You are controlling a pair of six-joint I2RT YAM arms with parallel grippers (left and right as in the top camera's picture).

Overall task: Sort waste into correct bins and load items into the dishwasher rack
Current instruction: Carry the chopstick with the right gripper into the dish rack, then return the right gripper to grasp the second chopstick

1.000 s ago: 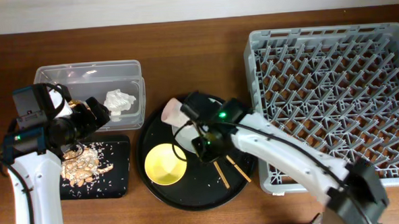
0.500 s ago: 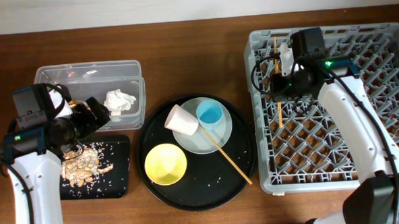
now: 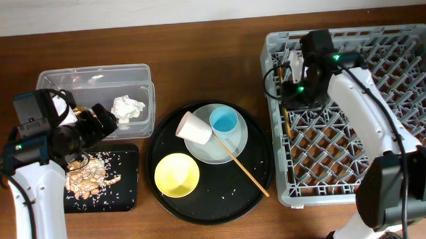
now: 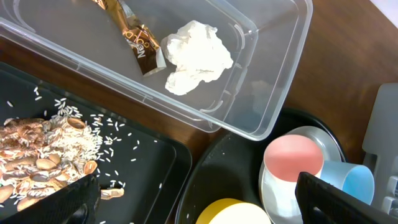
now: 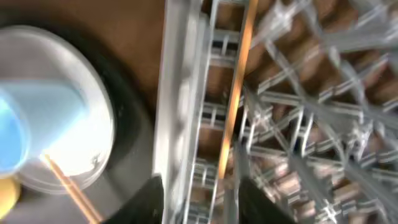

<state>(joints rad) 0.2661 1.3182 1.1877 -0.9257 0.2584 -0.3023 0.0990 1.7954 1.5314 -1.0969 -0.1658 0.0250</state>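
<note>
Overhead, my left gripper [image 3: 103, 121] hangs near the table's left edge, over the seam between the clear tub [image 3: 60, 83] and the flat black tray [image 3: 126, 195]. My right gripper [image 3: 297, 94] sits over the dishwasher rack [image 3: 384, 90] near its back-left corner. One chopstick [image 3: 287, 125] lies inside along the rack's left edge. The second chopstick [image 3: 241, 166] lies slanted on the round black tray [image 3: 202, 206], its end on the pale plate [image 3: 207, 152]. That plate carries the tipped pink cup [image 3: 192, 126] and the blue cup [image 3: 224, 121]. The yellow bowl [image 3: 176, 174] sits beside the plate, toward the front edge.

From my left wrist, my left fingers [image 4: 348, 202] stand wide with nothing between them. The gold wrapper [image 4: 140, 40] and white tissue [image 4: 196, 56] lie in the tub, and food scraps [image 4: 43, 146] cover the flat tray.

From my right wrist, though blurred, my right fingers [image 5: 152, 199] are spread and empty above the chopstick in the rack.
</note>
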